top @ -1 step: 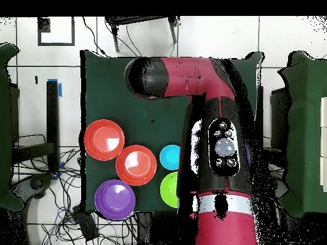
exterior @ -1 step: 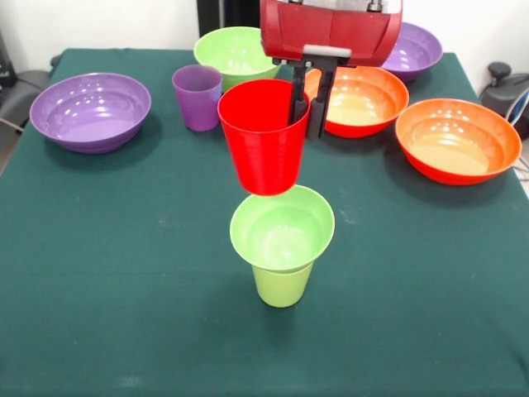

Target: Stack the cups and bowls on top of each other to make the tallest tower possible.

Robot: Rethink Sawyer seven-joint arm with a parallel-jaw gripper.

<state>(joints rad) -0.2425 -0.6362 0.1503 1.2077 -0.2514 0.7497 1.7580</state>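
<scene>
The step in hand looks like adding the red cup to the tower: the gripper is closed on the cup's rim, one finger inside and one outside, holding it upright just above the small green bowl that sits on the green cup mid-worktop. Next, I judge, the cup must be centred over the bowl, lowered gently, then released without tipping the stack.

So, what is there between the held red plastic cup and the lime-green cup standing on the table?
In the front view, a small lime-green bowl sits on the lime-green cup, under the red cup held by the gripper.
</scene>
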